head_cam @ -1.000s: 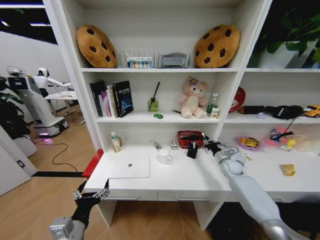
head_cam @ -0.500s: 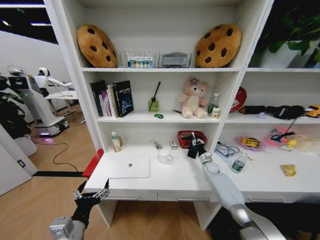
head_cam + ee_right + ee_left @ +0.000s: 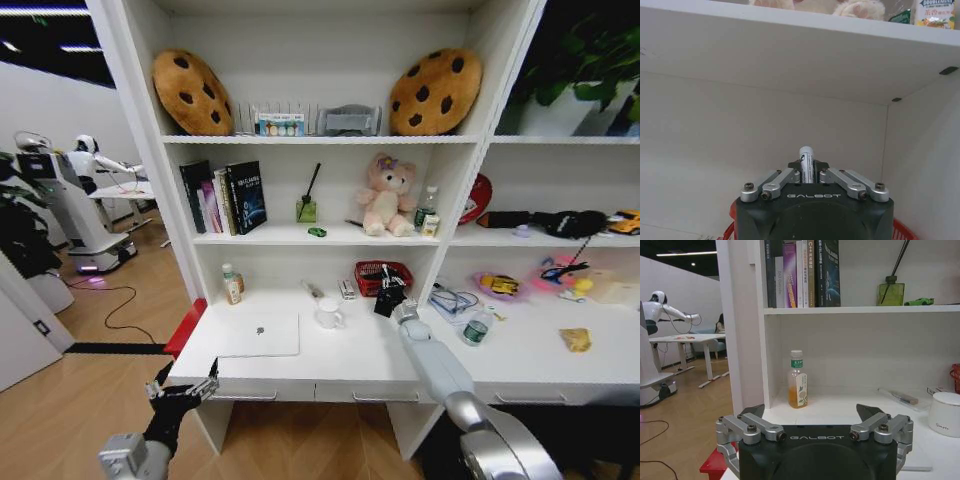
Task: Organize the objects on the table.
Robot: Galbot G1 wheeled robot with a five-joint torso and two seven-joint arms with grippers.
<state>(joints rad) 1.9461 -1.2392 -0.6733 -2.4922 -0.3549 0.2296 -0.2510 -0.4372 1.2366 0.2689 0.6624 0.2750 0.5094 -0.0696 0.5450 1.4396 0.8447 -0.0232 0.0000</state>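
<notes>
A long white table (image 3: 350,365) runs under a tall white shelving unit, with slim metal drawer handles along its front edge and pale wood flooring at 8 o'clock. The left gripper (image 3: 183,389) hangs low off the table's front corner at 7 o'clock, its metal fingers spread wide and empty. On the smooth tabletop, from left to right: a clear bottle (image 3: 232,285) with a green label and orange liquid stands against the back wall; a flat silver laptop (image 3: 259,335) lies closed; a rounded white mug (image 3: 327,314) sits just right of it. Near centre, the right gripper (image 3: 384,281) is raised above the black pen cup (image 3: 385,302), in front of a red mesh basket (image 3: 372,276). The wrist view shows its fingers pinched on a slim white-tipped pen (image 3: 806,164), most of it hidden behind the gripper body. A second green-labelled bottle (image 3: 476,327) stands at 4 o'clock. On the shelf above sit upright books (image 3: 224,197), a tiny green gadget (image 3: 317,232) too small to make out, and a pink plush bear (image 3: 387,197).
</notes>
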